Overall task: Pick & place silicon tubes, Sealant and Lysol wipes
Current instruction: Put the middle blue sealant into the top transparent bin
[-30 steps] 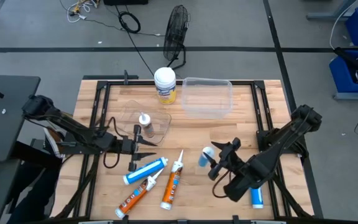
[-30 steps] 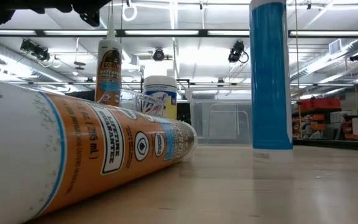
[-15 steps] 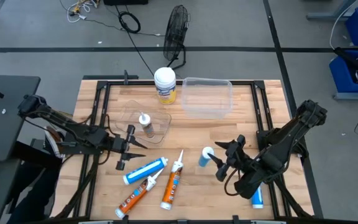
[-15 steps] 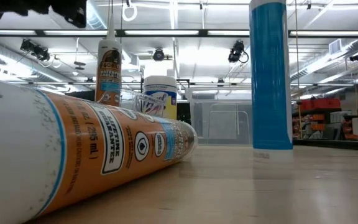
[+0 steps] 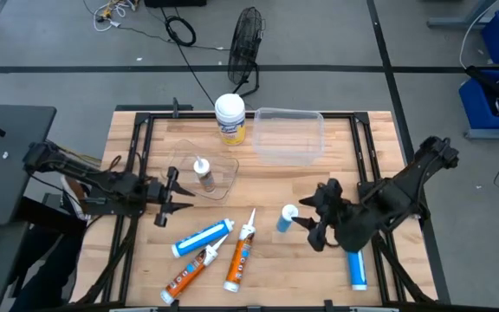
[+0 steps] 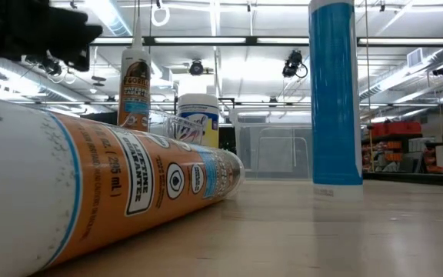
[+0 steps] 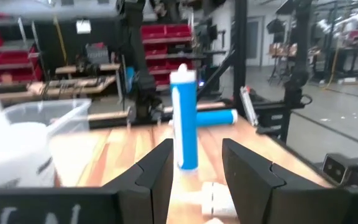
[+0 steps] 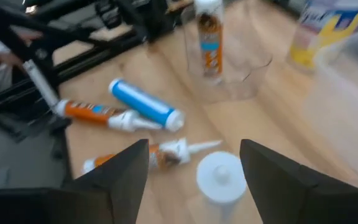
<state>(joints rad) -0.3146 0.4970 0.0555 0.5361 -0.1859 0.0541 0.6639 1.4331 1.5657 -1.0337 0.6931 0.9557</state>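
The left pincer (image 5: 165, 198), fingers apart and empty, had drawn back toward the frame's left, leaving a small tube (image 5: 203, 172) upright in the clear container (image 5: 222, 173). The right pincer (image 5: 320, 217), apart, backed off the standing blue tube (image 5: 287, 217); Lysol wipes (image 5: 230, 119) waited at upper centre of the bench (image 5: 319, 178)

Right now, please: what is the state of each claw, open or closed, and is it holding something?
Left claw: open, holding nothing, above the wooden table.
Right claw: open, holding nothing, beside the upright blue tube with the white cap.
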